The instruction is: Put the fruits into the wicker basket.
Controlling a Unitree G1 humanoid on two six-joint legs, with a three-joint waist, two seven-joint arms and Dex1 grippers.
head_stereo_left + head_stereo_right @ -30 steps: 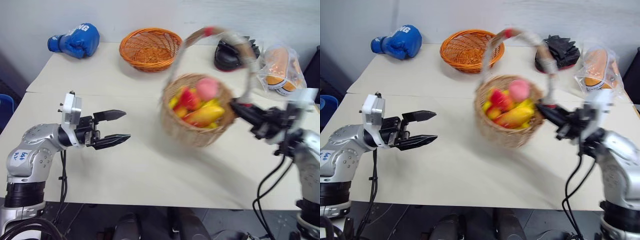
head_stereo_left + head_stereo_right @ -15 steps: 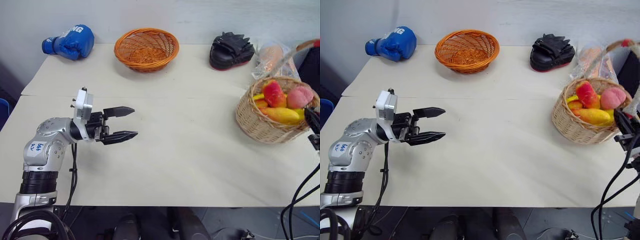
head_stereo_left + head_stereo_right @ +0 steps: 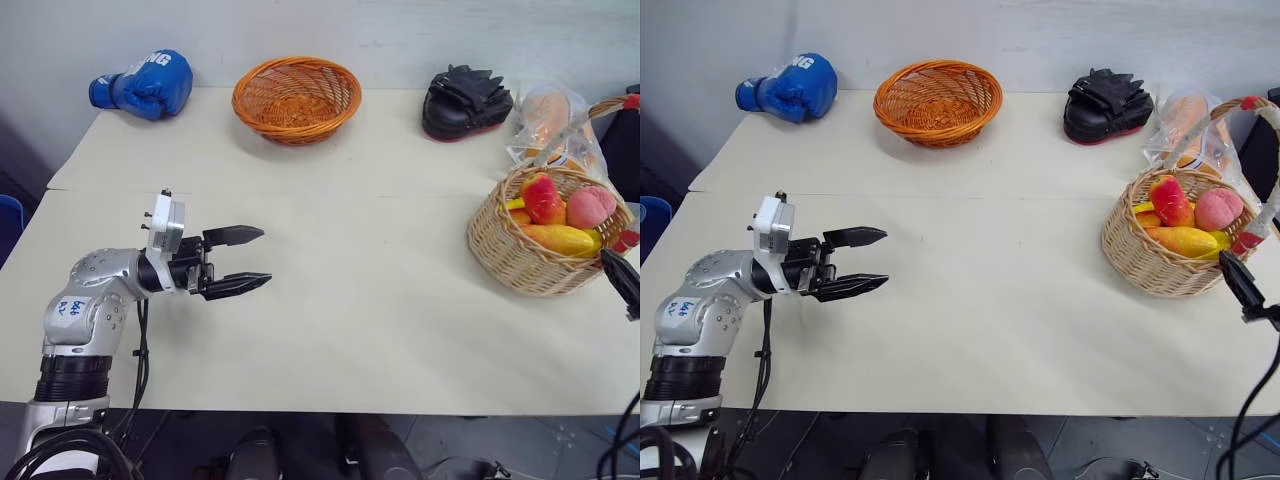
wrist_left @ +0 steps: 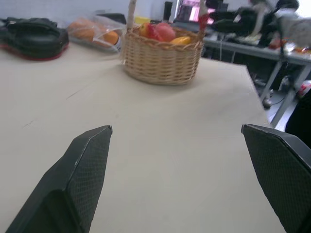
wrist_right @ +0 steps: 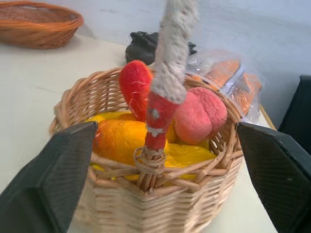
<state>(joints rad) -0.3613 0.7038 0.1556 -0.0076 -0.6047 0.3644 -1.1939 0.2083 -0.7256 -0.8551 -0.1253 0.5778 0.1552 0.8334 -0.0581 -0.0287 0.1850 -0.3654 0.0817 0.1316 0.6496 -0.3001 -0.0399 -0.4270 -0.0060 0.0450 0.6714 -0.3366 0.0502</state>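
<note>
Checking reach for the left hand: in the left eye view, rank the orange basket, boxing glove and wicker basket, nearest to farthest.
1. Orange basket, far edge, centre.
2. Blue boxing glove, far-left corner; close to the orange basket's range, hard to call.
3. Wicker basket, right edge, clearly farthest from the left hand.

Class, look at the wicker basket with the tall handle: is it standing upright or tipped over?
Upright. The wicker basket sits flat on the table, handle arching overhead, with the fruits piled inside.

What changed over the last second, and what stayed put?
The wicker basket, full of fruits, was carried by its handle from mid-table to the table's right side and set down; the right gripper then let go and now stands open around the handle base. The left gripper stayed open over the table. The orange basket and boxing glove are unmoved.
</note>
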